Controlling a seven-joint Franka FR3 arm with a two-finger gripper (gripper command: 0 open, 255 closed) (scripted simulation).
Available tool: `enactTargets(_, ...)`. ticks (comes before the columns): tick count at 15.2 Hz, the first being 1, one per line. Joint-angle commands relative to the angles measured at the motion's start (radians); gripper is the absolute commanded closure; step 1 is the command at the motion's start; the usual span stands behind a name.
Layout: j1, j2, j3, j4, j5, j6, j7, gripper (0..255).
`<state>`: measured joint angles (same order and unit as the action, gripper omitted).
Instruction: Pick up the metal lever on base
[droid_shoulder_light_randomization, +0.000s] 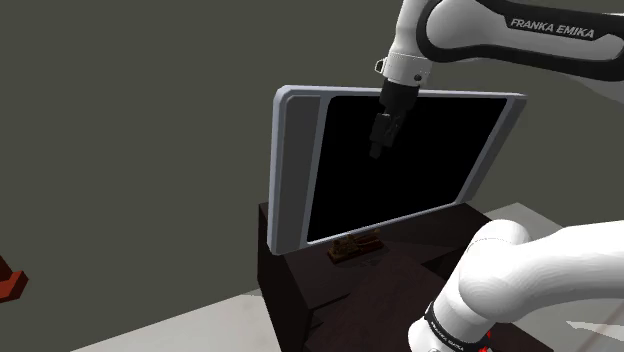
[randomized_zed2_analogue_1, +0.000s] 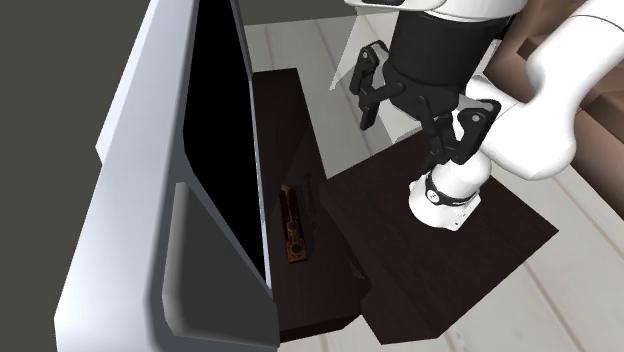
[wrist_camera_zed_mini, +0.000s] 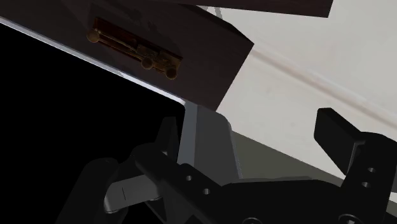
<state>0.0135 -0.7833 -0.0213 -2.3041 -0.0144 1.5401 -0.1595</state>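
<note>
In the shoulder view we see one lever (droid_shoulder_light_randomization: 357, 245) on one dark bench (droid_shoulder_light_randomization: 300, 295), below one screen (droid_shoulder_light_randomization: 430, 170); one claw (droid_shoulder_light_randomization: 377, 150) hangs well above. The second exterior view shows the lever beside the screen. In the wrist view, two fingers (wrist_camera_zed_mini: 337, 135) stand wide apart, empty.

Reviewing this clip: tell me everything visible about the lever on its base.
The lever on its base is a small, long, flat piece: a reddish-brown base carrying a brass-coloured bar with round knobs along it. It lies flat on the dark cabinet top, close in front of the lower edge of the big black screen. Only the cabinet touches it; the open gripper hangs well above, apart from it.
</note>
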Motion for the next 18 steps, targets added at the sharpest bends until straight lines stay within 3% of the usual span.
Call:
enactTargets(1, 0.000, 0.000, 0.000, 0.000, 0.000, 0.000, 0.000, 0)
enactTargets(10, 0.016, -0.031, -0.154, -0.280, -0.105, 0.248, -0.279, 0)
enactTargets(18, 0.016, 0.087, -0.322, -0.431, -0.213, 0.519, -0.532, 0)
